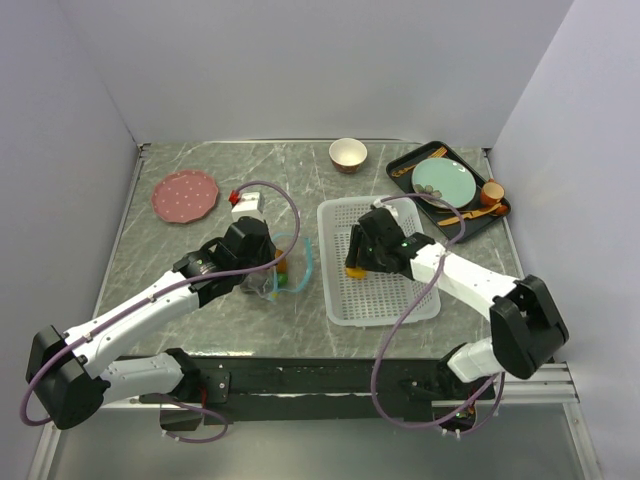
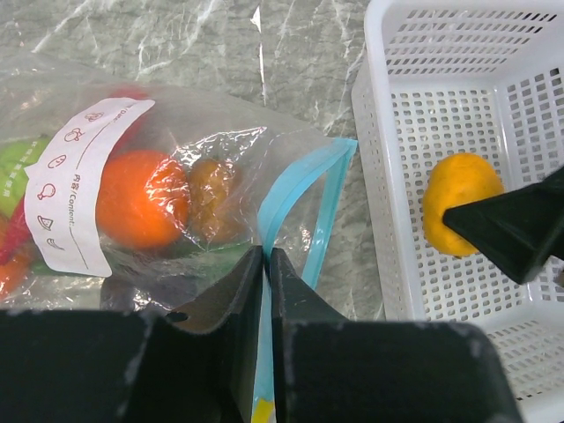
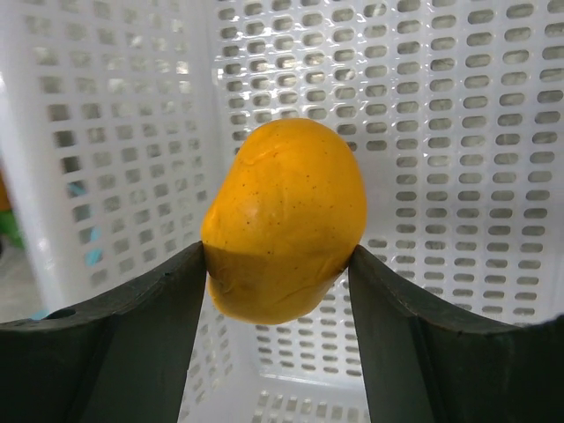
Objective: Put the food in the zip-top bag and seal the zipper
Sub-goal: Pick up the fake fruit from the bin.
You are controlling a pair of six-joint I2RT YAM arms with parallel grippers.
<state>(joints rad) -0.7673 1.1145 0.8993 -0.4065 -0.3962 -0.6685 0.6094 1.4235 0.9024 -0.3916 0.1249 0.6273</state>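
Looking down on the grey marbled desk, the white mesh basket sits right of centre, and just left of it lies the zip-top bag, clear plastic and bulging. The left claw is down at the bag's mouth, jaws nearly together, pinching the edge where the teal zipper runs between them. The right claw is inside the basket, its fingers pressed against both sides of the yellow fruit, and it's gripped! Inside the bag, an orange lies against the white label, with a brown kiwi right beside it. The zipper gapes in a loop toward the basket, unsealed.
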